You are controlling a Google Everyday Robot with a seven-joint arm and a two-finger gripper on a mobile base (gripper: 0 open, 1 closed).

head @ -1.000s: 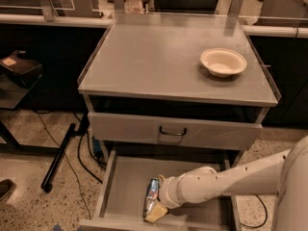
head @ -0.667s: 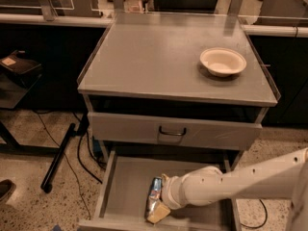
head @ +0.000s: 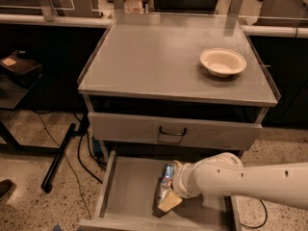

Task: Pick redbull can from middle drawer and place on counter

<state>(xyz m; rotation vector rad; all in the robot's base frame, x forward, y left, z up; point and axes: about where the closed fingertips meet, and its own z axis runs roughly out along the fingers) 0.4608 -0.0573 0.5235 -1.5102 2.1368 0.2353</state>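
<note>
You see gripper (head: 166,200) over open middle drawer (head: 126,191), toward its near edge; arm enters from right. Redbull can (head: 167,173) is held in gripper, lifted off drawer floor. Claw is clamped on it. Counter (head: 159,57) above carries white bowl (head: 223,61), far right.

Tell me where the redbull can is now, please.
The can is low in the camera view, near the middle of the open drawer, right at the gripper and below the dark handle.
</note>
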